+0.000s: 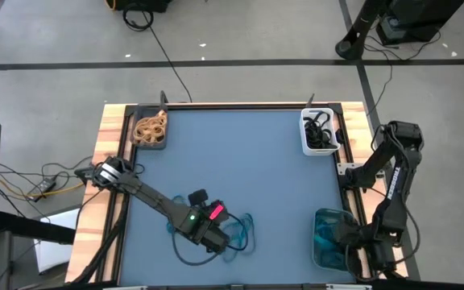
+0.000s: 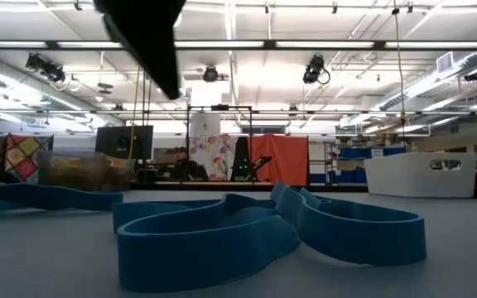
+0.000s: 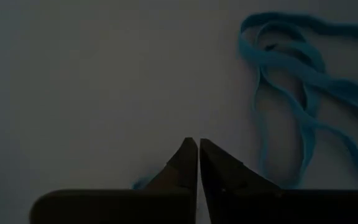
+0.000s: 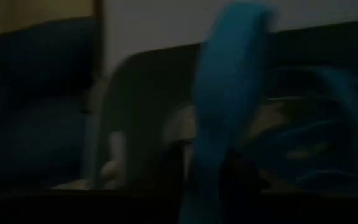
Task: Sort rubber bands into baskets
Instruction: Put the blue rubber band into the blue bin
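Several blue rubber bands (image 1: 240,229) lie loose on the blue table near its front edge; they also show in the low view (image 2: 247,236) and the left wrist view (image 3: 303,93). My left gripper (image 3: 197,146) is shut and empty, just left of them and above the table (image 2: 151,45). My right gripper (image 1: 351,240) is at the grey-teal basket (image 1: 322,256), which holds blue bands, and is opening, with a blue band (image 4: 229,93) between its fingers. The dark basket (image 1: 150,143) holds tan bands (image 1: 150,127). The white basket (image 1: 306,138) holds black bands (image 1: 321,133). My right gripper is letting go of a blue rubber band between its two fingers, at the band's near part (image 4: 207,180). The band reaches out past the fingertips over the grey-teal basket. The dark picture hides which part of the loop is between the fingers and whether it touches the basket.
The table has a raised wooden rim (image 1: 107,137) on its left and right sides. Black cables (image 1: 188,250) trail from the left arm near the front edge. The middle of the blue table (image 1: 240,161) is bare.
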